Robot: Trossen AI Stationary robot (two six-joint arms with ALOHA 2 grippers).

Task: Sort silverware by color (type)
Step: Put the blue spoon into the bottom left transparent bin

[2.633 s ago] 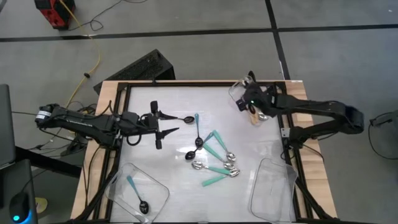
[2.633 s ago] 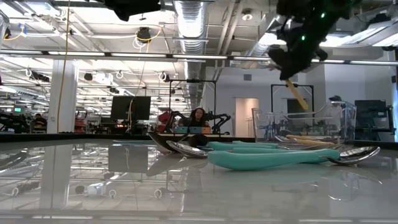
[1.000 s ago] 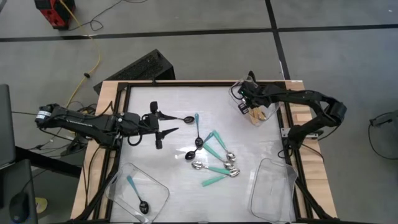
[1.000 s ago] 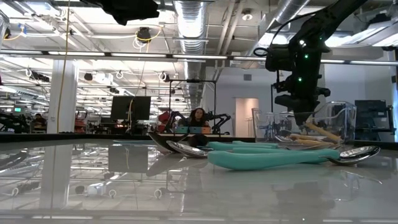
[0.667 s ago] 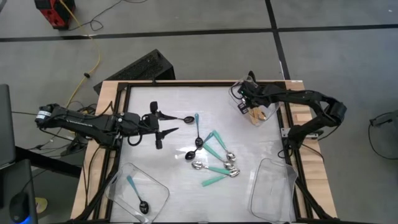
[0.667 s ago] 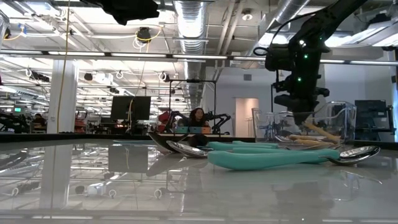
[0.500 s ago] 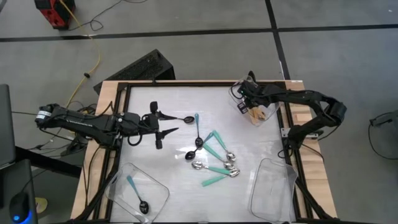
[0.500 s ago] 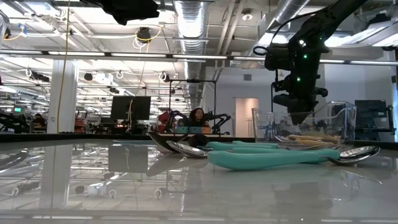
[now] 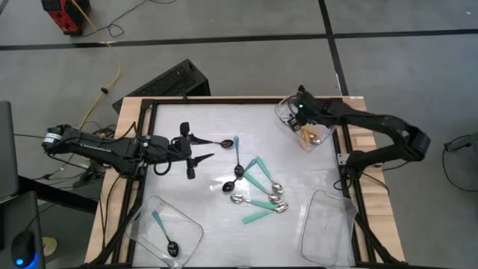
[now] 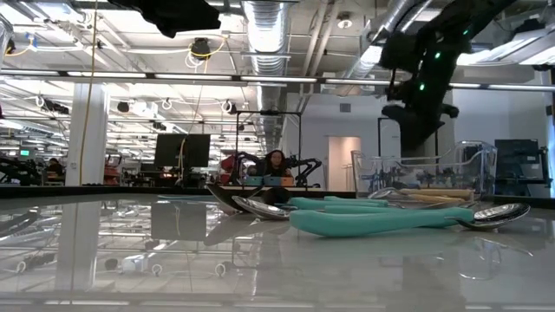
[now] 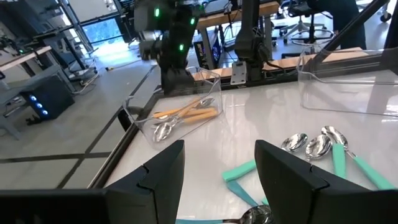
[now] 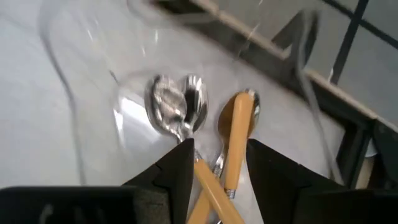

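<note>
Three orange spoons point(image 12: 231, 140) at least now lie in the far-right tray point(image 9: 286, 112).

High view: right gripper point(image 9: 301, 109) has lifted off that tray, where a second ago it reached down inside. Left gripper point(image 9: 196, 147) hovers unmoved beside a blue spoon point(image 9: 237, 157). Teal spoons point(image 9: 261, 203) lie clustered mid-table; one blue spoon sits in the near-left tray point(image 9: 142, 213); near-right tray point(image 9: 321, 202) looks bare.

Low view: right gripper hangs above the tray, nothing between its fingers; the orange handle it carried earlier rests inside.

Left wrist view: left fingers point(image 11: 165, 168) spread, holding nothing; orange spoons lie in the tray ahead.

Right wrist view: right fingers point(image 12: 180, 163) parted, empty, over the orange spoons' bowls.

Judgement: one orange delivery complete; blue and teal spoons remain to be sorted.
</note>
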